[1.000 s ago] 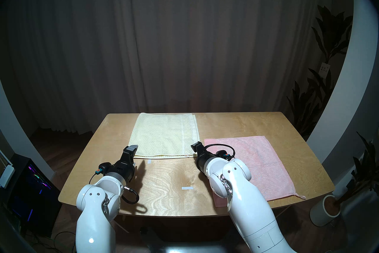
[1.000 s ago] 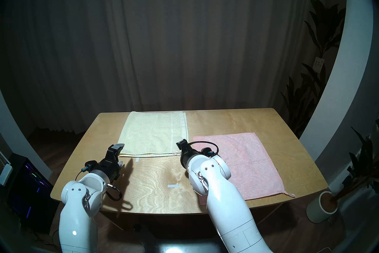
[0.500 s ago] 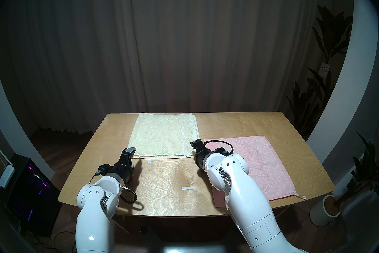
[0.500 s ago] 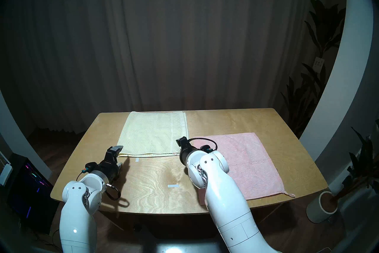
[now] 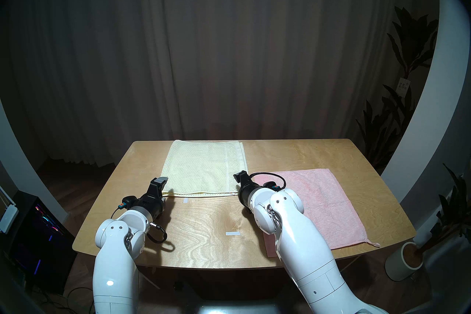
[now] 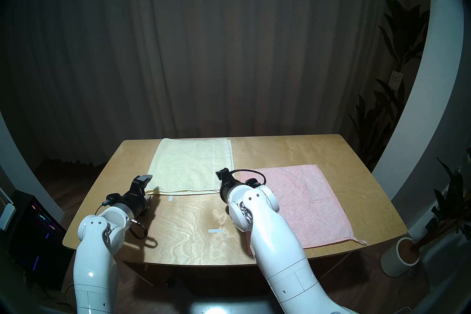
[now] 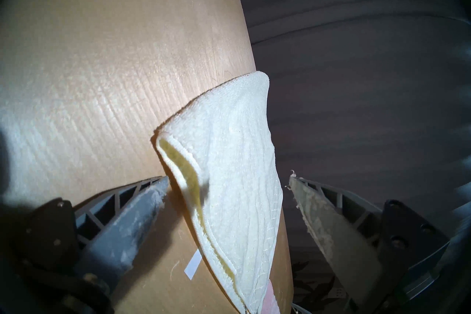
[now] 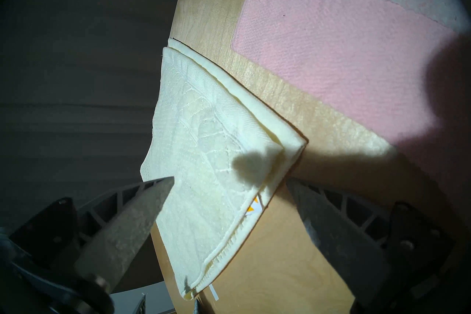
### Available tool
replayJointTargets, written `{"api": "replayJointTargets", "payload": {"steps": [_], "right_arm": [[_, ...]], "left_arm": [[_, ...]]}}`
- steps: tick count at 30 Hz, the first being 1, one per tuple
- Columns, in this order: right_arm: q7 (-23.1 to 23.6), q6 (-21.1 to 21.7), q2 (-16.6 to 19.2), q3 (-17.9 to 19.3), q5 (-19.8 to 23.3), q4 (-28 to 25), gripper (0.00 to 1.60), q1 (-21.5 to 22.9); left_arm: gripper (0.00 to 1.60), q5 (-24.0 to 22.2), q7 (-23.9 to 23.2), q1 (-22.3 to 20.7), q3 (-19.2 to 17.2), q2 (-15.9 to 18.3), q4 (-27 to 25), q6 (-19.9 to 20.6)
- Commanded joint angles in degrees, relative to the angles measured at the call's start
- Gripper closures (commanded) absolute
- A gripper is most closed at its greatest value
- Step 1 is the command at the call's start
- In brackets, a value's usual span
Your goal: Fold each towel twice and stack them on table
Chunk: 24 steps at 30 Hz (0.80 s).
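Left gripper (image 5: 163,190) and right gripper (image 5: 238,184) both stand wide, holding nothing, each set at a near corner of the cream towel (image 5: 204,168), which lies already doubled at the far middle of the table (image 5: 204,242). The step in hand appears to be the second fold of this towel; the next move calls for both jaws to close on all layers at the corners together. Count: two towels, the pink towel (image 5: 318,204) lying on the right still unfolded; two grippers; one table.
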Motion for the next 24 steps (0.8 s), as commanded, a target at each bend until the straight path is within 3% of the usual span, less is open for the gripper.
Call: {"api": "replayJointTargets", "payload": {"steps": [1, 15, 17, 18, 19, 20, 22, 24], "right_arm": [[-0.5, -1.3, -1.0, -0.8, -0.5, 1.4, 0.00, 1.5], [-0.1, -2.6, -1.8, -1.8, -1.8, 6.3, 0.00, 4.1], [0.0, -2.7, -1.9, -1.9, -1.9, 6.9, 0.00, 4.3], [0.1, -2.8, -1.9, -1.9, -1.9, 7.1, 0.23, 4.4], [0.0, -2.8, -2.0, -2.0, -1.9, 7.3, 0.29, 4.5], [0.1, -2.9, -2.0, -2.0, -1.9, 7.5, 0.49, 4.6], [0.1, -3.1, -2.1, -2.0, -2.0, 7.8, 0.83, 4.7], [0.0, -3.2, -2.1, -2.0, -1.9, 8.0, 0.90, 4.7]], "left_arm": [[0.00, 0.6, 0.4, -2.6, 0.7, 1.9, 3.2, 1.3], [0.00, 1.4, 0.5, -4.2, 1.4, 2.9, 6.9, 1.7], [0.06, 1.3, 0.7, -4.3, 1.4, 3.0, 7.2, 1.9], [0.27, 1.3, 0.7, -4.4, 1.4, 3.0, 7.2, 1.9], [0.39, 1.3, 0.9, -4.4, 1.4, 3.0, 7.2, 1.9], [0.65, 1.2, 1.2, -4.5, 1.4, 3.0, 7.2, 1.9], [1.00, 1.2, 1.2, -4.4, 1.4, 3.0, 7.3, 2.0], [1.19, 1.2, 1.5, -4.4, 1.3, 3.0, 7.2, 2.0]]}}
